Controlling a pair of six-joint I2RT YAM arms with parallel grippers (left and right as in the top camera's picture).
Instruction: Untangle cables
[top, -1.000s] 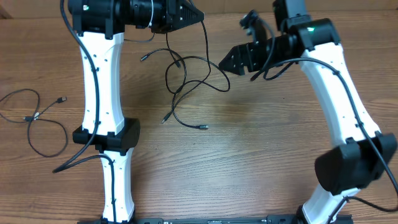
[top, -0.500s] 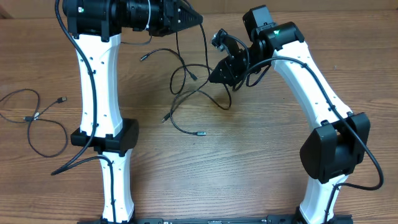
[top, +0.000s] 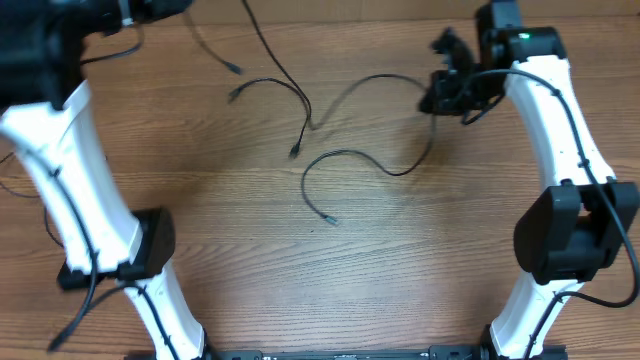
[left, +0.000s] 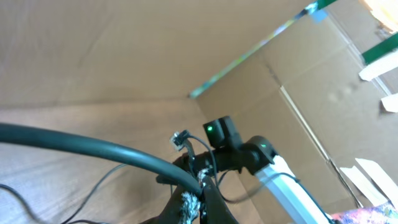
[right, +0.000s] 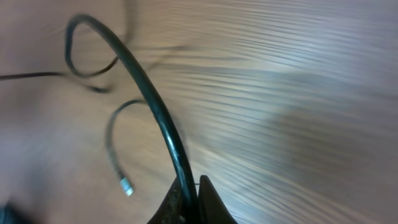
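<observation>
Thin black cables lie stretched across the wooden table. One cable (top: 345, 153) loops from my right gripper (top: 438, 100) down to a silvery plug (top: 331, 221). Another cable (top: 272, 60) rises off the overhead view's top edge, where my left gripper is out of sight. A third strand (top: 300, 100) ends near a plug (top: 295, 152). In the left wrist view my left gripper (left: 200, 185) is shut on a black cable (left: 93, 149), held in the air. My right gripper (right: 190, 196) is shut on a cable (right: 146, 81), with a plug (right: 126, 186) lying below on the table.
My left arm's white link (top: 70, 170) and elbow (top: 140, 250) cover the table's left side. My right arm (top: 560, 130) runs down the right side. A cardboard wall (left: 298, 81) stands behind the table. A loose plug (top: 232, 68) lies at the upper left.
The right gripper closed on a cable in the tangle and moved right with it. The left arm swung up and left, carrying one end of its cable out of the overhead view. The tangle is pulled out wide.
</observation>
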